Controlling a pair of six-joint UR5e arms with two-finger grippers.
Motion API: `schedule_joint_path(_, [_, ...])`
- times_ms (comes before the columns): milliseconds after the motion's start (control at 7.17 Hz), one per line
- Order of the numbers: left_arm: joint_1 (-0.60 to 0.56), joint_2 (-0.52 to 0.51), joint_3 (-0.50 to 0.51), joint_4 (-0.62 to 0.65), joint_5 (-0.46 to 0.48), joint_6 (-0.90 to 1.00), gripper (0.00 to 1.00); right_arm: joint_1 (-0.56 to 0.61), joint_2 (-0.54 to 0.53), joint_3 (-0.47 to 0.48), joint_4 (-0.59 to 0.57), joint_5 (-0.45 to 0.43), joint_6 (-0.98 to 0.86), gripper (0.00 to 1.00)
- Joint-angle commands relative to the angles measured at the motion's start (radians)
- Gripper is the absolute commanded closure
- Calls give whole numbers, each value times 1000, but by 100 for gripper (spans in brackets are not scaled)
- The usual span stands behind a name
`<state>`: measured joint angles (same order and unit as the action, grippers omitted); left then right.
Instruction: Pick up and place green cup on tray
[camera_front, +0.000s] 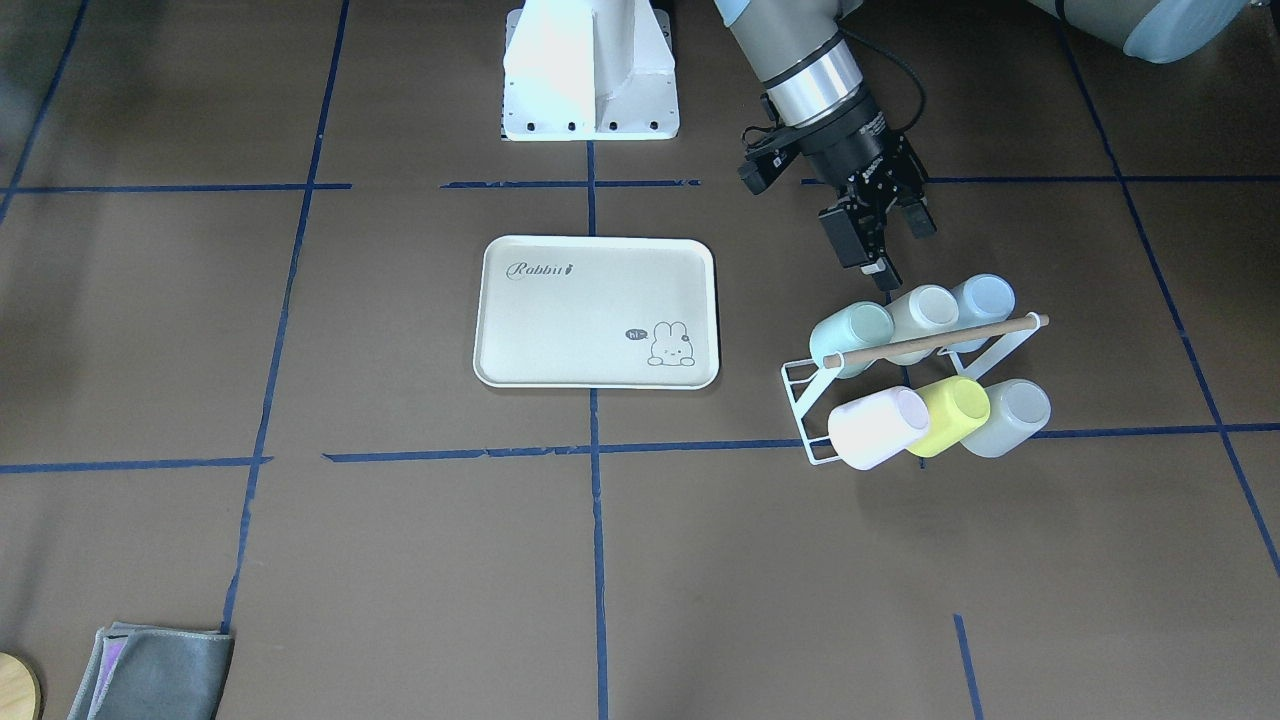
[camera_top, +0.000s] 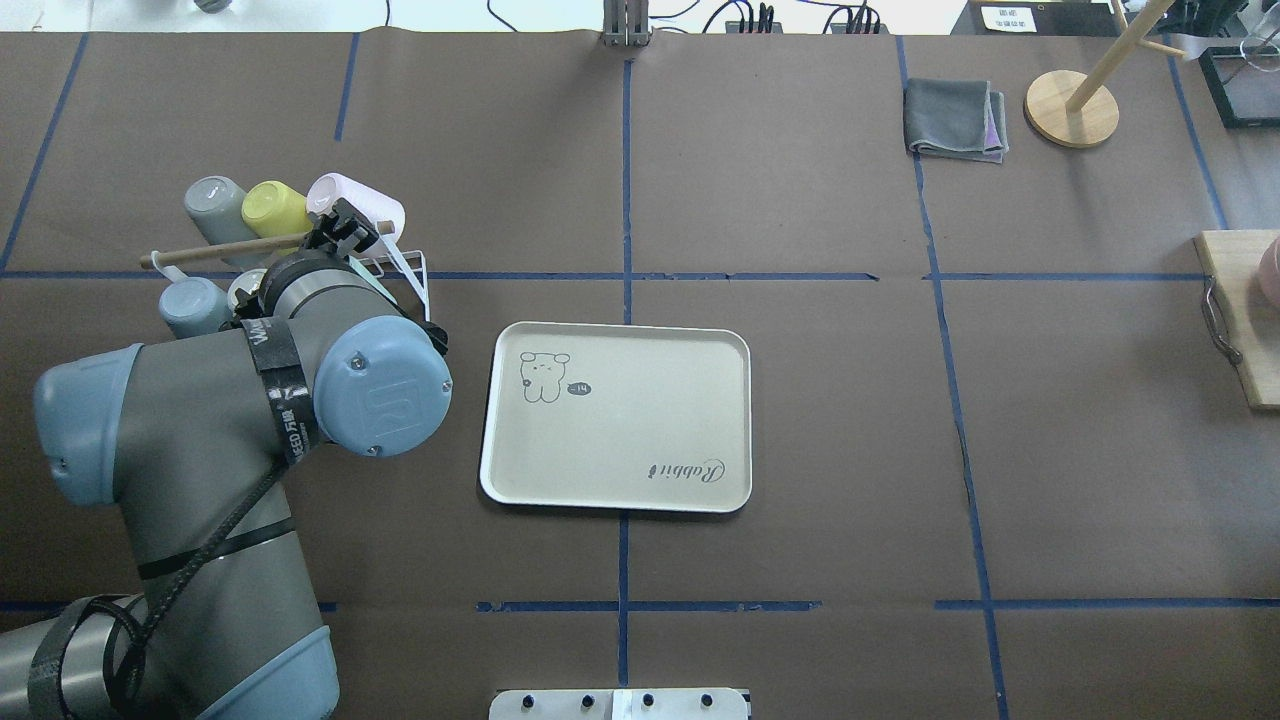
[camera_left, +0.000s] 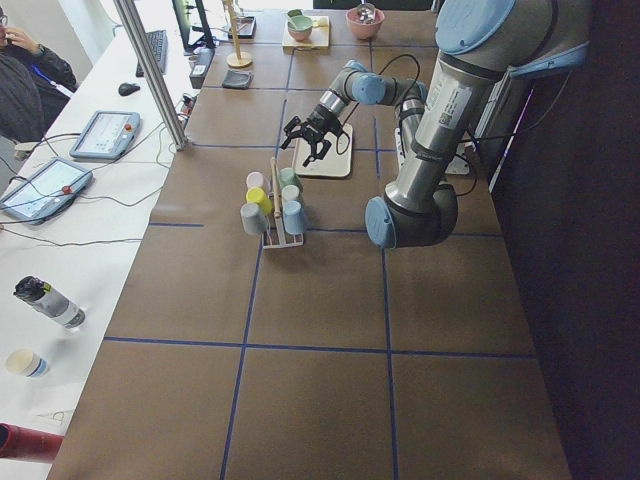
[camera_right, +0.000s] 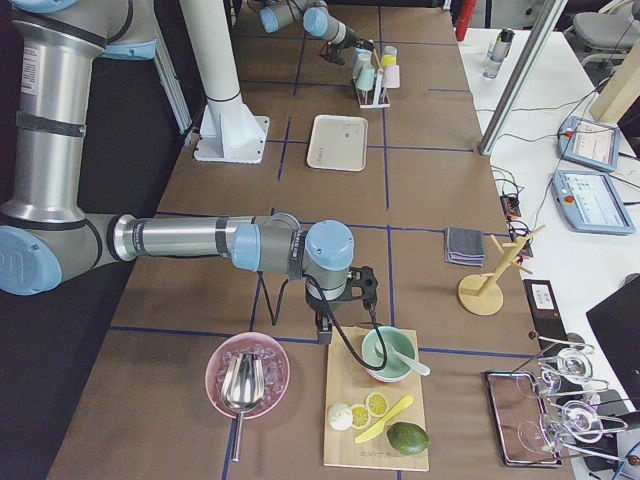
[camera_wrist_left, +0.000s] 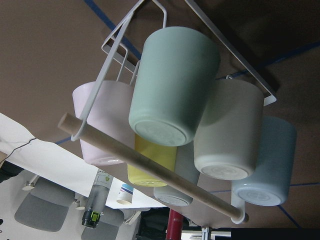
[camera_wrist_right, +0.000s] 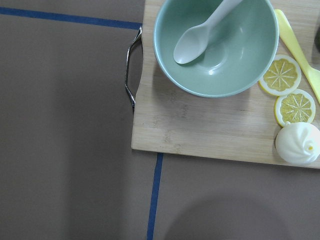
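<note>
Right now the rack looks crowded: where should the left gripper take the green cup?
Likely across its wall near the closed base, from the robot's side. The green cup leans on the rack, base toward the left gripper; it ends its row, so one flank is free, a beige cup crowds the other.

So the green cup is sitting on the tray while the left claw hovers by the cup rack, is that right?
No. The green cup is not on the tray; it is on the cup rack, and the left claw does hover by that rack. The exterior front-facing view shows it.
</note>
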<state>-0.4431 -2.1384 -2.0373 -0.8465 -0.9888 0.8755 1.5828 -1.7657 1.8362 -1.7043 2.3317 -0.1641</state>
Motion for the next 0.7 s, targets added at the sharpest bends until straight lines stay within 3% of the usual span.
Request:
schedule_joint_path(0, [10,-2,46,-20,36,0,0,0,-1,2,0,0,0,0])
schedule_joint_path(558, [20,3,149,-117,85,-1,0,0,-1,2,2,3,0,0])
